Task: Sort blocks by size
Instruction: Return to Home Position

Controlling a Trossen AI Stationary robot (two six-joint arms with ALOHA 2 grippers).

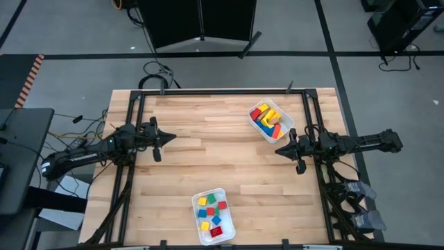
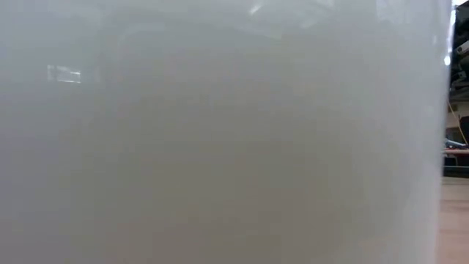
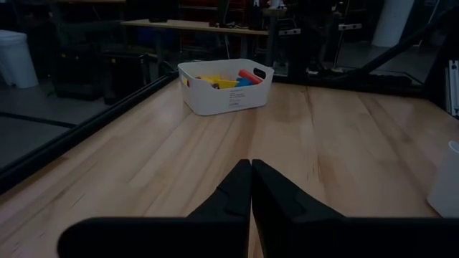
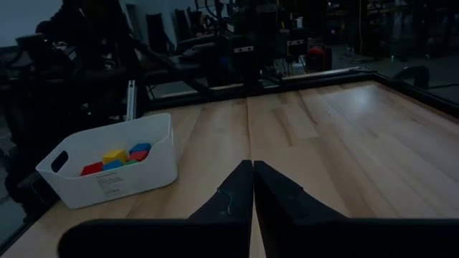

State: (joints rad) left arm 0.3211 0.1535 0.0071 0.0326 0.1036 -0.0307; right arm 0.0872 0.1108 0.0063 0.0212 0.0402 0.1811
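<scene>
Blocks [image 1: 266, 117] lie in two trays [image 1: 208, 192].
Left gripper [image 1: 170, 137] and right gripper [image 1: 280, 148], both pressed together, flank mid-frame; low view whited out, perhaps by a tray.

Looks like a robotics lab or workshop. Shows a pale wooden table [image 1: 222, 167] fenced by black metal rails [image 1: 208, 91], with a dark left arm [image 1: 90, 153] and right arm [image 1: 361, 142] mounted at its left and right edges. Stands on a grey floor [image 1: 69, 48] crossed by dark lines, with loose cables [image 1: 158, 69] trailing at the far left corner. Holds another work bench [image 3: 186, 25] and dark racks of equipment [image 4: 258, 32] in the room beyond.
</scene>
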